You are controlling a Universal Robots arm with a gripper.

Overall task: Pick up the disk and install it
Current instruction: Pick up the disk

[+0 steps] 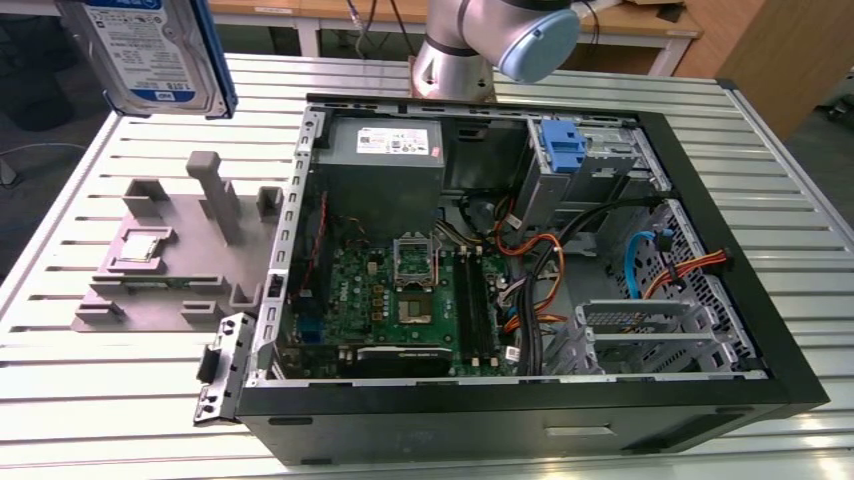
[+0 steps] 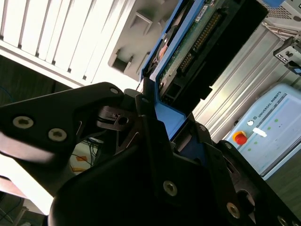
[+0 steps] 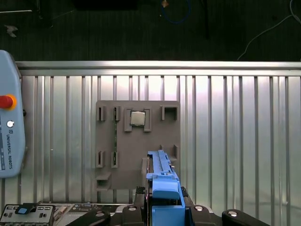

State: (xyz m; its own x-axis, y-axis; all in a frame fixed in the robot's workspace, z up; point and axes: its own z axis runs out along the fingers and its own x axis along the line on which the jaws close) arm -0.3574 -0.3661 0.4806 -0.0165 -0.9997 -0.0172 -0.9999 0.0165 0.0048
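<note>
My end effector [image 2: 159, 112] was closed on the disk [image 1: 147, 55], its fingers [image 2: 141, 101] pinching the blue carrier at one end, with nothing loose in the hold that I could see. In the exterior view the disk hung high at the exterior view's left, label outward, clear of the bench [image 1: 80, 400] and well apart from the open case [image 1: 534, 260]. In the first wrist view it sat edge-on above the grey fixture [image 3: 136, 141], near one of the fixture's corners and not touching it.

I judged this to be the carry, with the disk picked up and not yet installed. To do it well I needed a firm pinch on the carrier rather than on the bare board side, since the plastic frame could flex and let the drive tilt. I also needed enough height to pass over the fixture's upright posts and the case wall. Swinging slowly mattered as well, because the disk stuck out far beyond my fingers. The cage with the blue tab [image 1: 567, 150] lay deep in the case beside cables [image 1: 547, 260], so I had to keep the disk square in my hold.
</note>
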